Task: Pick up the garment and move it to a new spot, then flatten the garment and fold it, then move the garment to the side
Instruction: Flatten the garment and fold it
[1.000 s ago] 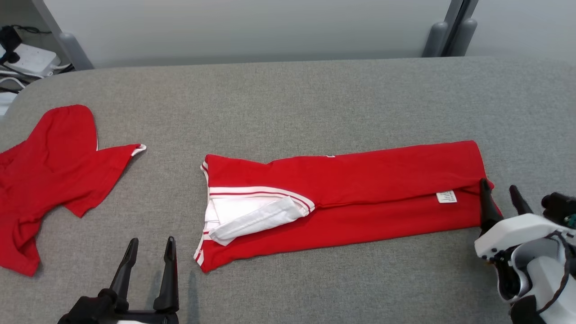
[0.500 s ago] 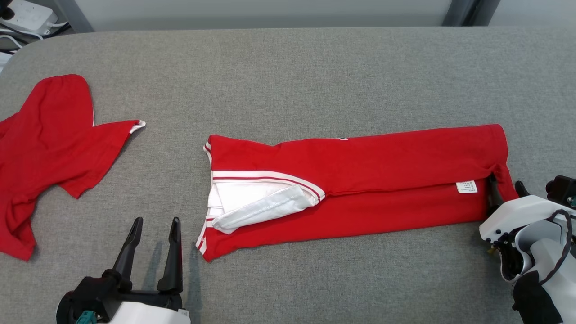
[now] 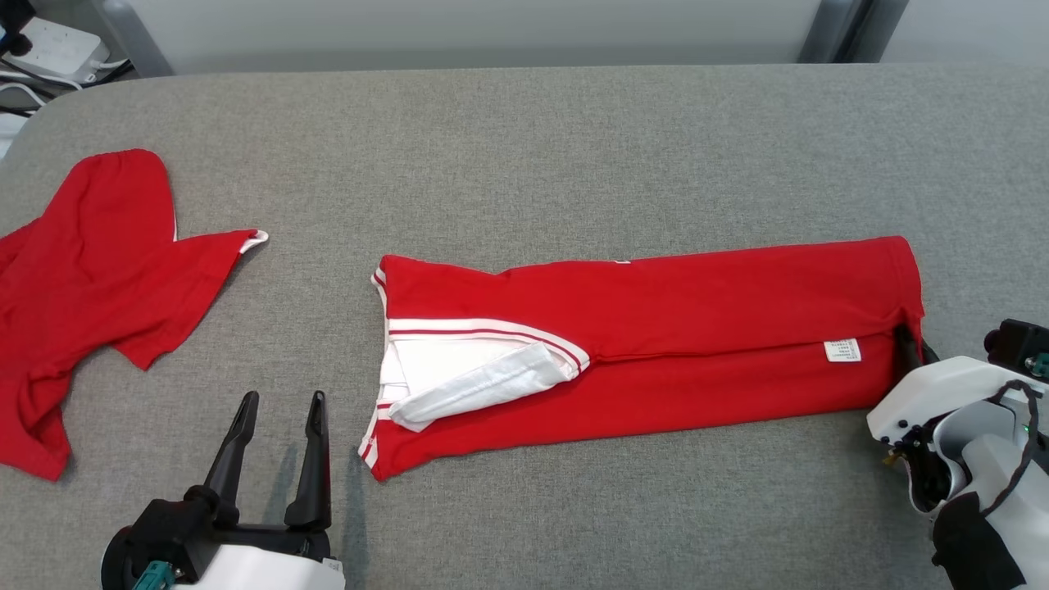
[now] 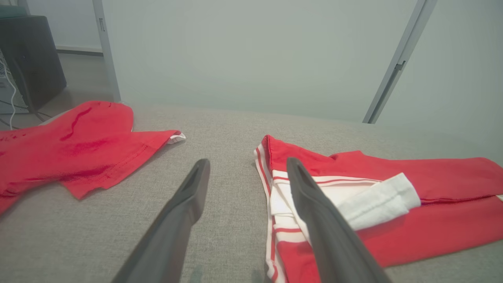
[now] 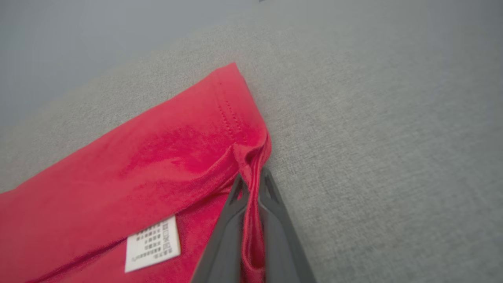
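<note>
The garment is a red shirt with a white, red-striped collar, folded lengthwise into a long strip across the middle of the grey table. It also shows in the left wrist view. My right gripper is at the strip's right end, shut on a pinch of the red hem beside the white care label. At the lower left my left gripper stands open and holds nothing, just left of the collar end.
A second red garment lies crumpled at the table's left edge and appears in the left wrist view. A white power strip with cables sits beyond the far left corner. A grey wall with upright posts runs behind the table.
My right gripper has gone from open around the right hem to shut on it, bunching the cloth there. The head camera has shifted. The left gripper stays open.
</note>
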`<state>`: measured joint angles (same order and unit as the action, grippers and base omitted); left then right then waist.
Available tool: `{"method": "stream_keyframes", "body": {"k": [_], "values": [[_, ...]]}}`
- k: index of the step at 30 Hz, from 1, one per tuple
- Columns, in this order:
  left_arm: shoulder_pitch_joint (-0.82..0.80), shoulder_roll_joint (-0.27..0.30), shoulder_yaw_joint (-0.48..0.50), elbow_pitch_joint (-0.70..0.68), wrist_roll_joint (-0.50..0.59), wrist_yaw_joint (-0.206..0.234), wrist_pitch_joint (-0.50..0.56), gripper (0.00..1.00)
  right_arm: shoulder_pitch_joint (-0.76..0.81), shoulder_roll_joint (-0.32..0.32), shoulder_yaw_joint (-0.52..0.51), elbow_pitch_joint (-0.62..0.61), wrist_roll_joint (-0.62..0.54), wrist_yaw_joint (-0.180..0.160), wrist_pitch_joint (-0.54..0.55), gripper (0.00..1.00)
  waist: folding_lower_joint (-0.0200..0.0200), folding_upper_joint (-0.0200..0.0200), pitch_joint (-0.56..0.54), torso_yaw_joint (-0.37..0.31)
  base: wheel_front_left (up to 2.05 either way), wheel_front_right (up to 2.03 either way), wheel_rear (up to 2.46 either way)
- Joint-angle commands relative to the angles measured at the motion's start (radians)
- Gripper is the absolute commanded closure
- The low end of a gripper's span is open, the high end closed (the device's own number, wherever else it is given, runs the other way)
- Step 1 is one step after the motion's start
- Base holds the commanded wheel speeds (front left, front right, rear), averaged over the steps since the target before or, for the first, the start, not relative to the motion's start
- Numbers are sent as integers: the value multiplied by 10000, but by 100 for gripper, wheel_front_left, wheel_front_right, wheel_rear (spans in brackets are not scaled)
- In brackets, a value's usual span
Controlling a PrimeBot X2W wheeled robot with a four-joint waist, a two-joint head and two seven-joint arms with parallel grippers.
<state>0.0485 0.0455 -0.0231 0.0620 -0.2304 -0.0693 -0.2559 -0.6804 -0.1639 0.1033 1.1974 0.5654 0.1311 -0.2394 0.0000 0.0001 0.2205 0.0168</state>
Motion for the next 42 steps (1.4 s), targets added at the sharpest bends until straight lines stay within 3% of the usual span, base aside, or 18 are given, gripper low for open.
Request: {"method": "stream_keyframes", "body": {"k": [1,14,22,31,42], "values": [[-292,47,321,-219,-42,-48,-59,0,257,-166,151,-179,88,-4,-152,100,0,-1,-39,-14,0,0,0],[-80,47,437,-201,-75,-102,-59,0,1086,-1479,-691,-1449,-193,-4,-221,100,0,-1,-477,-265,0,0,0],[0,47,454,-173,-106,-117,-59,0,1781,-770,81,-3914,711,-4,-222,100,0,-1,-657,-358,0,0,0],[105,47,329,-116,-334,7,-59,0,2390,-626,1661,-7007,1535,-4,-223,100,0,-1,-897,58,0,0,0],[151,47,29,-28,-652,208,-59,0,2451,-296,3114,-8694,1568,-4,150,100,0,-1,-1049,1057,0,0,0]]}}
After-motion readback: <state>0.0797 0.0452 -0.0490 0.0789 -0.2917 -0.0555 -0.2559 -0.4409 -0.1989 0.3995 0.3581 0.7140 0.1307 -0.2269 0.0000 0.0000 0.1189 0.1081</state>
